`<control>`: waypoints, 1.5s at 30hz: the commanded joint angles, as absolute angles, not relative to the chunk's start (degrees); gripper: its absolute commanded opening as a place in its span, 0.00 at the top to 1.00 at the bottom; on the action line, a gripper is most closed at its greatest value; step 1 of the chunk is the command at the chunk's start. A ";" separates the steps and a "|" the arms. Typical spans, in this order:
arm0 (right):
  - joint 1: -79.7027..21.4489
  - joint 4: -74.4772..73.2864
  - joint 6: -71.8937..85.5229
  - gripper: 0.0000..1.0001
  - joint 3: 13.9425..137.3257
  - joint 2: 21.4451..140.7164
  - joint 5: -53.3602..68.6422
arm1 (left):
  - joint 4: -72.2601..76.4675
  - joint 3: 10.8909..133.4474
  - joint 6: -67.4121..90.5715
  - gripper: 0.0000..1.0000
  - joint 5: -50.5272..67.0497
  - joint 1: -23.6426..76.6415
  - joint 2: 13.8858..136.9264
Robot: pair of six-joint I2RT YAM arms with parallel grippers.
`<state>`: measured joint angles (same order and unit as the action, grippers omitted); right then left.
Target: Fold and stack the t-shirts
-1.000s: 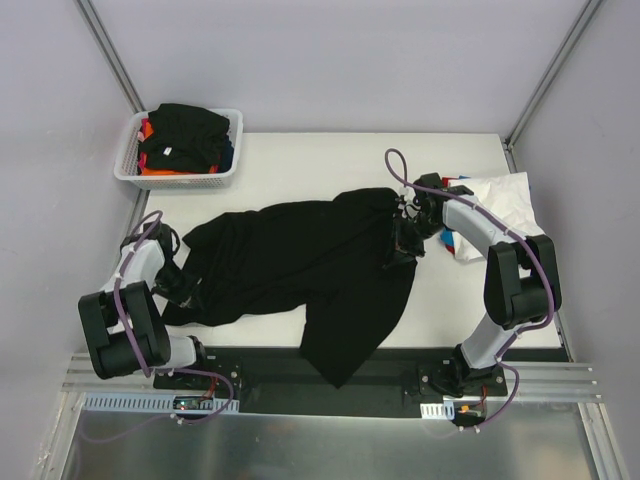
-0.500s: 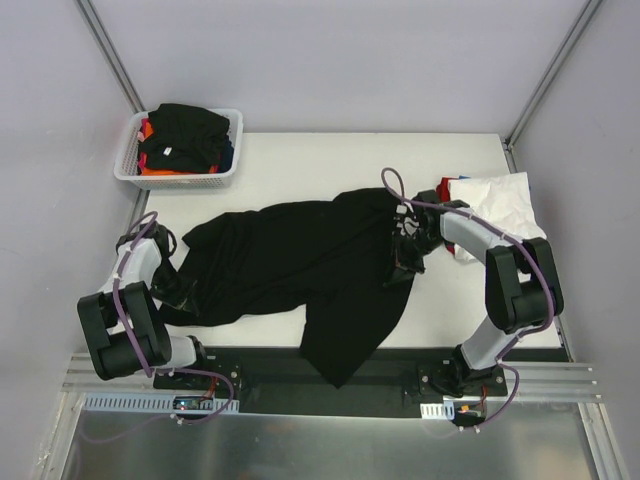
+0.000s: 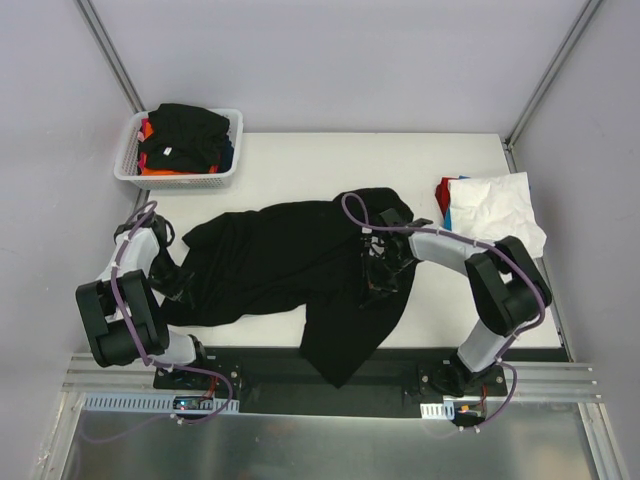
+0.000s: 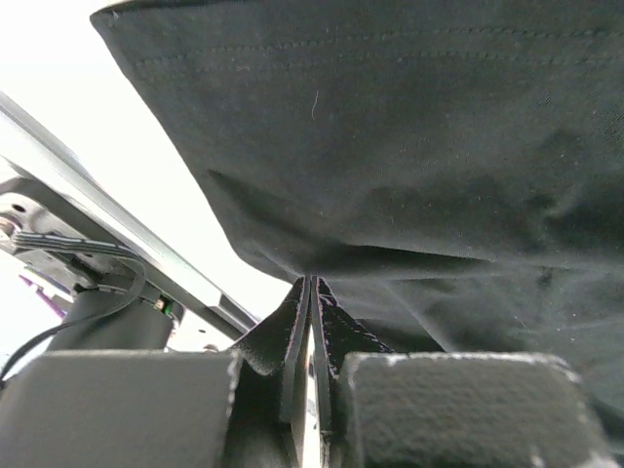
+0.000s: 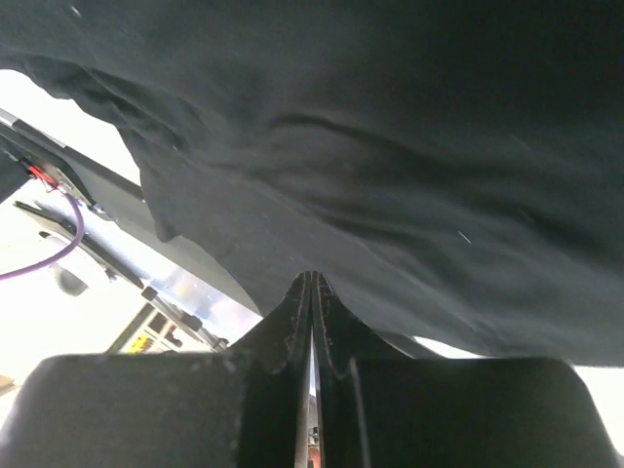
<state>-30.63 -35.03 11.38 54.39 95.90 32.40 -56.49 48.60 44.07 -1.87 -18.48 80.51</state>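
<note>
Folding is barely getting going, I judge: black shirt (image 3: 290, 260) is lying rumpled across mid-frame tabletop (image 3: 300, 160), left hand (image 3: 172, 278) pinching its cloth, right hand shut and empty over it. White shirt (image 3: 495, 205) is topping a small stack at right, and more shirts (image 3: 185, 135) are waiting in upper-left basket (image 3: 125, 165).

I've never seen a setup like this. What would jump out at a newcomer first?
A large black t-shirt sprawls across the middle of the table, part of it hanging over the near edge. The left gripper pinches its cloth, and the right gripper moves over it, shut and empty. A white basket of clothes sits at the far left corner; a crumpled white t-shirt lies at the far right.
</note>
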 commanded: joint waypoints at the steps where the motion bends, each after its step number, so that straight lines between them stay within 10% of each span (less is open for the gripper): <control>1: -33.74 -31.99 14.85 0.99 56.78 98.26 30.50 | -58.97 51.67 42.01 1.00 -4.83 -18.98 81.47; 33: -27.69 -36.82 28.13 0.99 31.38 73.23 23.56 | -55.28 52.56 35.33 1.00 -1.41 -18.81 79.80; 45: -32.16 -36.21 21.71 0.99 47.53 80.41 26.72 | -54.41 57.21 38.31 1.00 -0.09 -3.44 83.40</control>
